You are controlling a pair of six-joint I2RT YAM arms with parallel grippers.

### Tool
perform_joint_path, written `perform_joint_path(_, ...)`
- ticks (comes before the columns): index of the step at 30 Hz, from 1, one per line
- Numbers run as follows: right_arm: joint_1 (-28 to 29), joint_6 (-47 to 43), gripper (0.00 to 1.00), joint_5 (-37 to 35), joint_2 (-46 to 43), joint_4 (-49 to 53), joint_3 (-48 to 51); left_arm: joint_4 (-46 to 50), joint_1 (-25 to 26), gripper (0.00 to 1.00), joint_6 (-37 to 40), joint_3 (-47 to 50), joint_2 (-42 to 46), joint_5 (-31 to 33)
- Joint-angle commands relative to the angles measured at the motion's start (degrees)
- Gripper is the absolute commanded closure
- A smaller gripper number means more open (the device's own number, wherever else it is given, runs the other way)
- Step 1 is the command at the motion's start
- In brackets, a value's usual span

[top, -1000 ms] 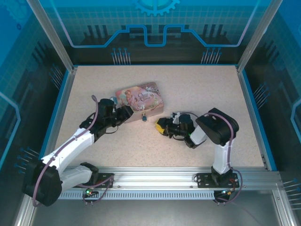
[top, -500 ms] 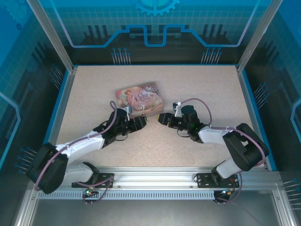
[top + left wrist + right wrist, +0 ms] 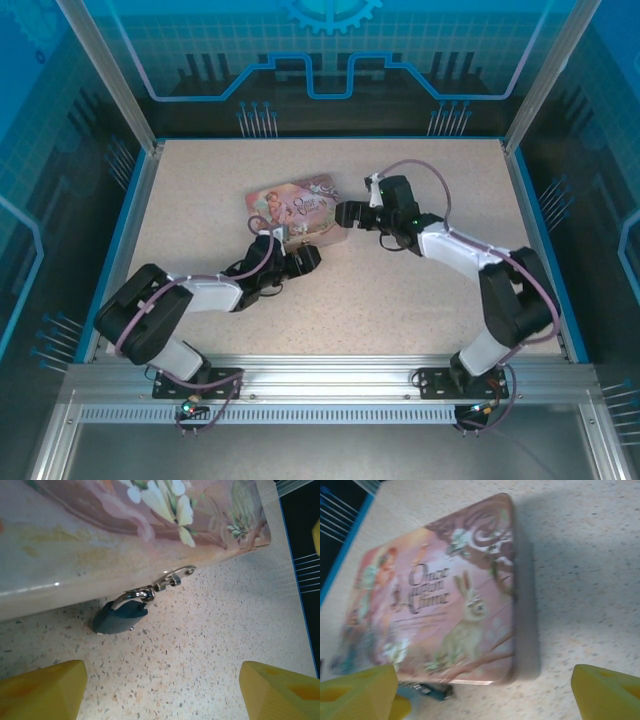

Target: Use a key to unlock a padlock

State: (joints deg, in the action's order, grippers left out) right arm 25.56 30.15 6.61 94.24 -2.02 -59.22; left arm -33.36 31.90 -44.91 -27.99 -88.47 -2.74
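Padlock [image 3: 120, 618] is lying on the table [image 3: 210, 645] tucked right against the long near side of the pink tin [image 3: 100, 540]. Its thin shackle is hooked into a little silvery clip [image 3: 172, 578] at the tin's edge. The left gripper [image 3: 160, 692] sits just off that same side of the tin, facing the lock, yellow fingers spread wide with nothing between them. The right gripper [image 3: 480, 695] is just beside the tin's short end on its own arm's side, also spread wide and holding nothing.

You're getting bright, even light across the tabletop [image 3: 400, 290]; your right wrist view smears the tin [image 3: 445, 605] with blur, soft shadow beside it.
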Motion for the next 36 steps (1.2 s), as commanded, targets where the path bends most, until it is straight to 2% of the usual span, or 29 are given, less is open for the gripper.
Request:
perform_joint_path(1,-0.5,-3.4,0.05,0.8,6.2,7.7,-6.2,-5.9,0.3,0.2,0.5,-0.5,-2.7,1.1)
perform_joint_path(6,-0.4,-2.8,0.02,0.9,10.7,8.1,-10.4,-8.3,0.3,0.19,0.8,-0.4,-5.6,3.1)
perform_joint_path(14,-0.3,-3.1,0.07,1.4,14.1,10.1,-13.1,-13.8,0.4,0.19,2.9,-0.5,-9.5,3.7)
perform_joint_path(23,-0.2,-3.2,0.09,2.0,16.0,11.1,-14.2,-15.7,0.0,0.22,5.6,-2.4,-13.6,3.6)
perform_joint_path(30,-0.1,-2.9,0.09,2.3,16.0,10.5,-13.7,-17.6,0.0,0.41,7.1,-3.4,-14.2,2.5)
perform_joint_path(32,-0.1,-2.9,0.09,2.5,16.0,10.3,-13.6,-18.0,0.0,0.44,6.8,-3.2,-13.9,2.6)
perform_joint_path(36,-0.1,-2.4,0.1,2.8,16.0,9.8,-13.3,-18.2,0.0,0.6,6.2,-2.8,-13.5,3.4)
